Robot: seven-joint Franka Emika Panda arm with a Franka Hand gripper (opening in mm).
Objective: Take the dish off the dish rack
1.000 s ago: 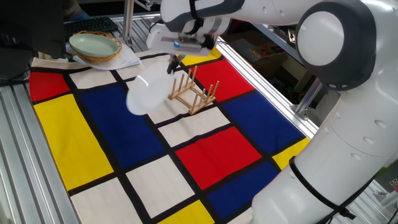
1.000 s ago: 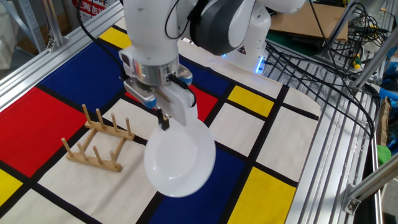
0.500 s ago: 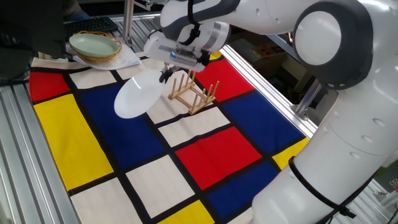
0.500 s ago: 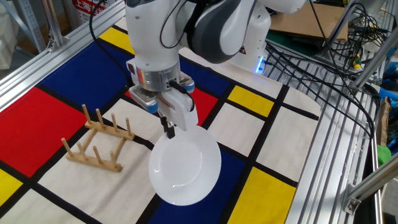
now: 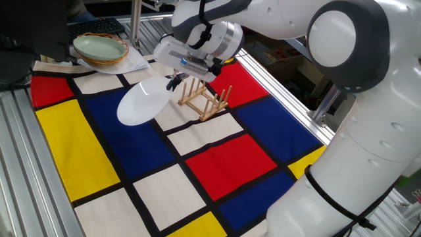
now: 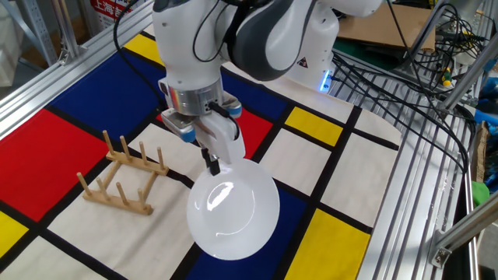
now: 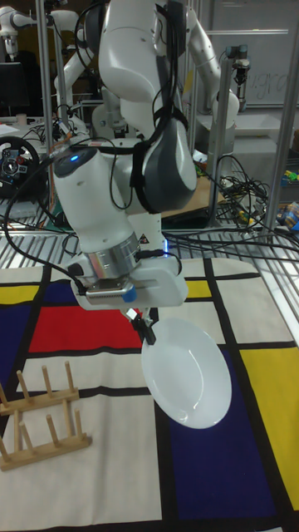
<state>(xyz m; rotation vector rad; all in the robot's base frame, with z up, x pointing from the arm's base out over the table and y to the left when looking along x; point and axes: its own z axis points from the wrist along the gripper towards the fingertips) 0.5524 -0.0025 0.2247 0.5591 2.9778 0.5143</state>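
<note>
The dish (image 5: 141,103) (image 6: 233,208) (image 7: 187,373) is a glossy white round plate, tilted and held in the air beside the rack. My gripper (image 5: 173,81) (image 6: 212,162) (image 7: 146,327) is shut on the plate's upper rim. The dish rack (image 5: 206,97) (image 6: 123,182) (image 7: 42,425) is a small light-wood peg rack; it stands empty on the checked cloth, apart from the plate. The plate hangs over a blue and white part of the cloth.
A wicker basket with a pale green dish (image 5: 100,47) sits at the far corner on white paper. The cloth (image 5: 217,158) has red, blue, yellow and white squares. Aluminium rails (image 6: 405,194) edge the table, with cables (image 6: 405,70) beyond.
The gripper has carried the plate further from the rack and lower, and the plate has tilted flatter. The rack has not moved.
</note>
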